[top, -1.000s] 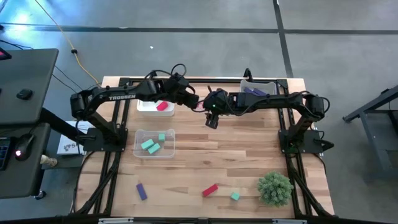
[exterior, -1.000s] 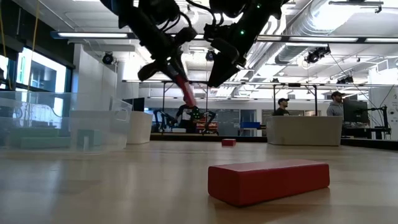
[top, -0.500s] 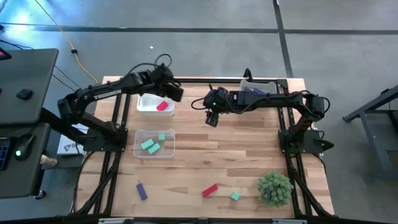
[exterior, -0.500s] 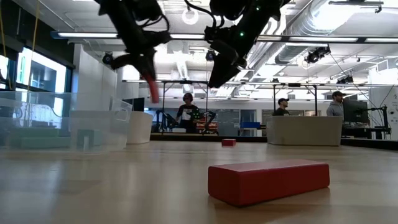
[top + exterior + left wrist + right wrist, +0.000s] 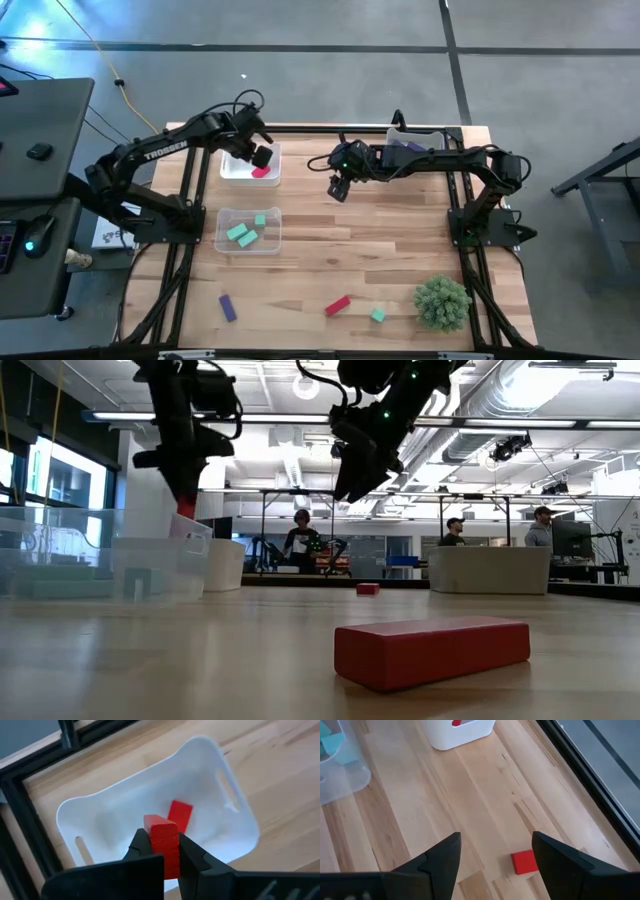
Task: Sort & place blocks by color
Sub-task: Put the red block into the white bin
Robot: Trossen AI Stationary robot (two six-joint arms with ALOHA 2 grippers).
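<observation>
Your left gripper [image 5: 161, 851] pinches a red block [image 5: 163, 840] by its flat sides, right over the white bin [image 5: 235, 820] at the far left. It looks rigid, light and smooth, so a short drop should be safe. Your right gripper [image 5: 492, 851] hangs wide and empty above a red cube [image 5: 524, 862] at the far edge; I'd take that one across opposite faces.

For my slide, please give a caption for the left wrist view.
Left gripper holds a red block above the white bin containing another red block.

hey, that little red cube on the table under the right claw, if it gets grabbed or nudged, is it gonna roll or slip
The red cube has flat faces and sits flat on the wooden table, so it probably slides rather than rolls. It looks rigid and likely light. The open right claw spans wider than the cube, so centring matters; smooth sides could slip from an off-centre pinch.
</observation>
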